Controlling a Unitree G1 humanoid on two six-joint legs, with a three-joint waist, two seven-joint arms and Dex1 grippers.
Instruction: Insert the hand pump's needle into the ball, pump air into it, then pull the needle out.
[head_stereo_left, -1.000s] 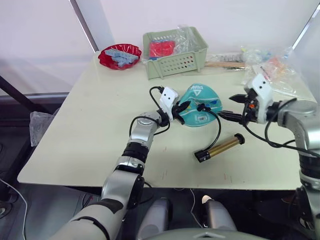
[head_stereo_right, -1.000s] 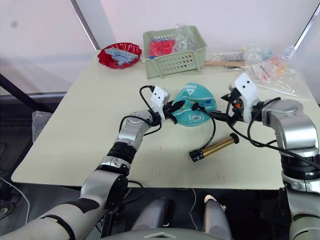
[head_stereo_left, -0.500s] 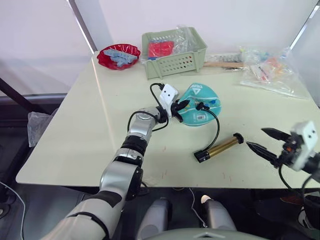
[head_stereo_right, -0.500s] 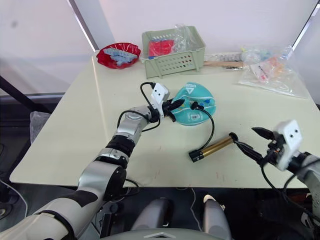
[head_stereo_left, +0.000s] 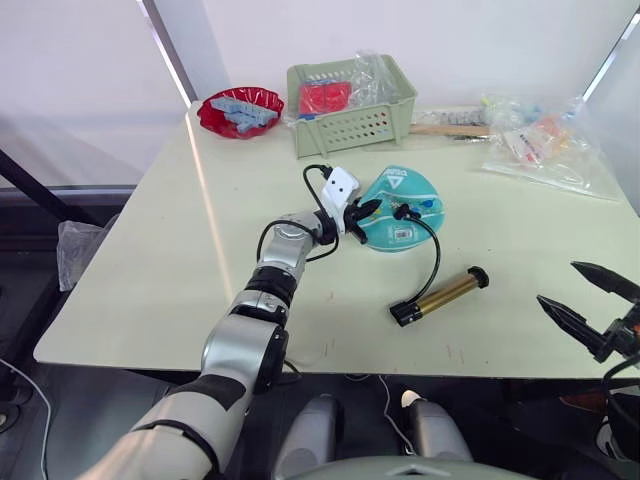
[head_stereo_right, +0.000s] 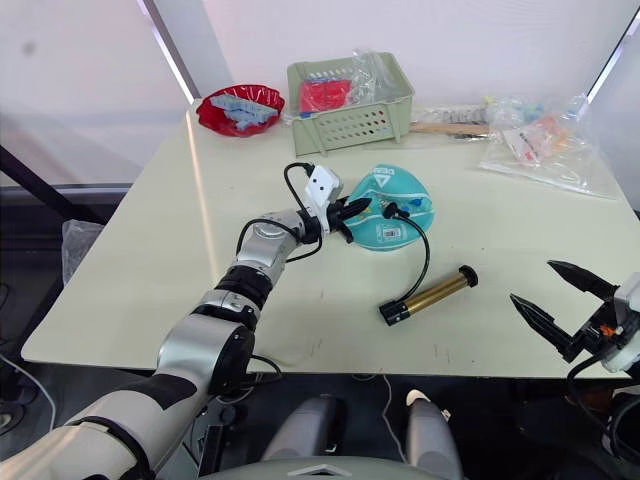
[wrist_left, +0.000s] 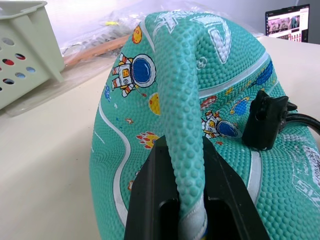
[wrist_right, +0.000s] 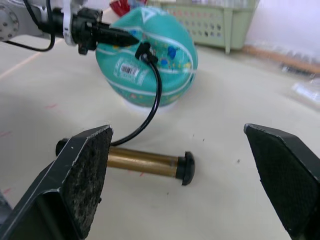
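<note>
The teal ball (head_stereo_left: 402, 205) lies limp and creased at the table's middle. My left gripper (head_stereo_left: 362, 213) is shut on a raised fold of the ball (wrist_left: 182, 130) at its left side. The brass hand pump (head_stereo_left: 440, 296) lies flat on the table in front of the ball. Its black hose (head_stereo_left: 436, 250) arcs up to a black fitting (wrist_left: 265, 120) that sits against the ball's top; the needle itself is hidden. My right gripper (head_stereo_left: 588, 302) hangs open and holds nothing at the table's front right edge, well right of the pump (wrist_right: 145, 162).
A green basket (head_stereo_left: 350, 125) with red items and a red bowl (head_stereo_left: 240, 110) stand at the back. Clear plastic bags (head_stereo_left: 540, 145) and a wooden stick (head_stereo_left: 450, 128) lie at the back right. Bare tabletop (head_stereo_left: 200, 270) spreads to the left.
My right gripper has drawn back from the hose by the ball to the table's front right edge, open. The left gripper keeps its pinch on the ball.
</note>
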